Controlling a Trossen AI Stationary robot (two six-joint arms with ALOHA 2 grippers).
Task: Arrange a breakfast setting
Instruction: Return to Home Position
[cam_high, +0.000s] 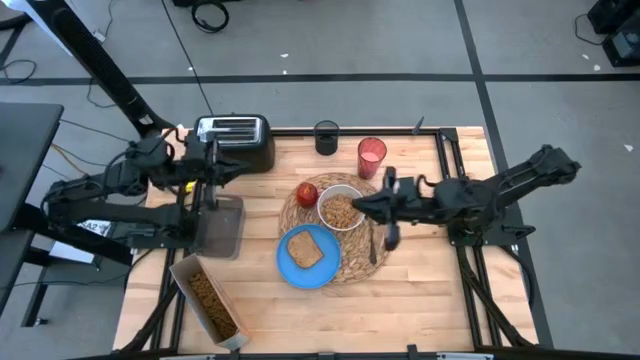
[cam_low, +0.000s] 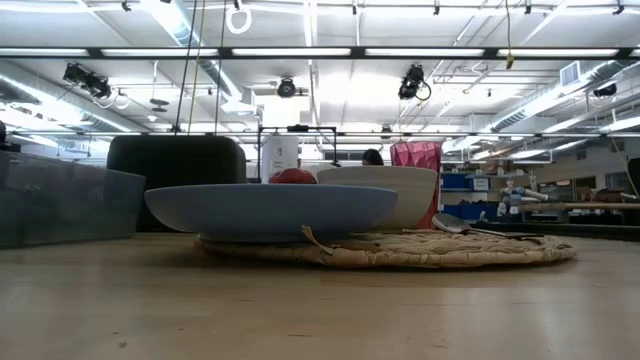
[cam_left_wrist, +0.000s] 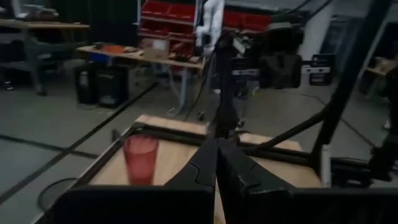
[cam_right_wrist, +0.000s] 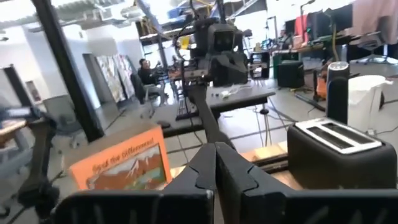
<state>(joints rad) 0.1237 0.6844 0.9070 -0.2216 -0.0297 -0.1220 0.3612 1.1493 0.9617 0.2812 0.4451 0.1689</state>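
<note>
The round straw placemat (cam_high: 352, 262) lies in the middle of the wooden counter (cam_high: 420, 300). The blue plate (cam_high: 322, 272) sits on the near part of the mat, and the toast slice (cam_high: 303, 248) lies flat on it. Behind the plate stands the white bowl (cam_high: 340, 192) with brown cereal (cam_high: 340, 211) inside. The red apple (cam_high: 306, 193) sits on the mat just to the left of the bowl. The metal spoon (cam_low: 455, 224) lies on the mat to the right of the plate and bowl. The see-through red cup (cam_high: 371, 157) stands upright by the far edge of the mat, near the bowl. The right claw (cam_right_wrist: 215, 144) hangs in the air over the right side of the mat, just beside the bowl. Its two fingers are pressed together with nothing between them. The left claw (cam_left_wrist: 216, 142) is up in the air at the left side of the counter, by the black toaster (cam_high: 235, 140) and over the grey bin (cam_high: 220, 228). Its fingers are pressed together too, and they hold nothing. A cereal box (cam_high: 208, 300) lies open near the front left corner of the counter. A small black cup (cam_high: 326, 137) stands at the back edge, between the toaster and the red cup.
</note>
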